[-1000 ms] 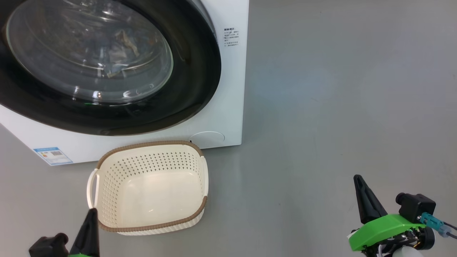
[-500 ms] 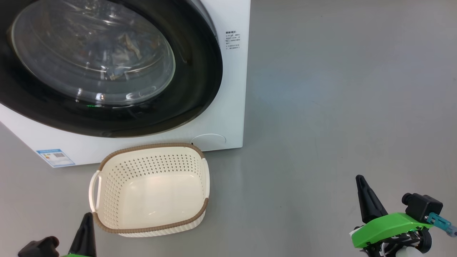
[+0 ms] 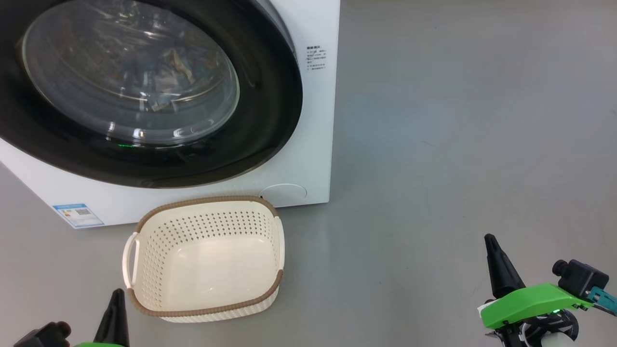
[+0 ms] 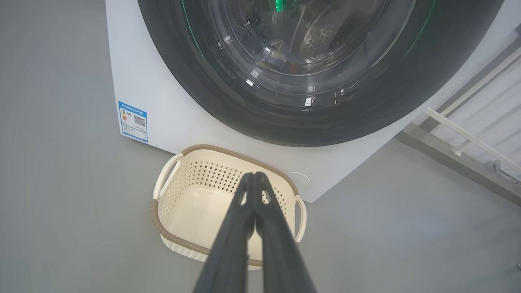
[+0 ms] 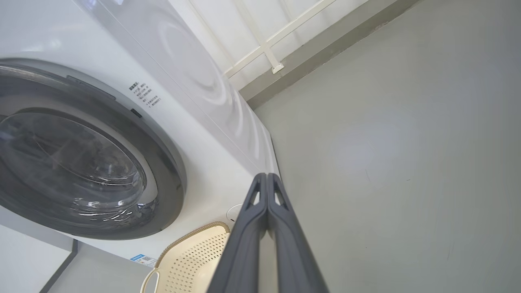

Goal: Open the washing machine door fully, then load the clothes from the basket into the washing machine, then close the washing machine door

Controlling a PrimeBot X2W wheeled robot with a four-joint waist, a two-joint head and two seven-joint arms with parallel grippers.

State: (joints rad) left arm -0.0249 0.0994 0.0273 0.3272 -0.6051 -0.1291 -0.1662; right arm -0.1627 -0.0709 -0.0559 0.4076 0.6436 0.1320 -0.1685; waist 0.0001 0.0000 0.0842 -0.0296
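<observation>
The washing machine [image 3: 313, 144] stands at the upper left with its door [image 3: 274, 111] shut flat against the front. Through the glass bowl I see the clothes [image 3: 168, 72] lying in the drum, blue with brown marks. The basket [image 3: 207, 199] sits on the floor just in front of the machine with nothing in it. My left gripper [image 3: 117, 293] is shut, low at the basket's near left corner; in the left wrist view its tip [image 4: 253, 176] points over the basket [image 4: 228, 150] toward the door [image 4: 195, 93]. My right gripper [image 3: 489, 238] is shut, far right of the basket over bare floor [image 5: 266, 176].
Grey floor [image 3: 458, 144] stretches to the right of the machine. A blue label sticker [image 4: 133, 121] marks the machine's lower left front. A white railing [image 4: 468, 136] and a low wall base run behind the machine's right side.
The head view has drifted a little, so the machine and basket sit slightly lower and to the right. Both grippers stay shut; the left one sits a bit lower in view.
</observation>
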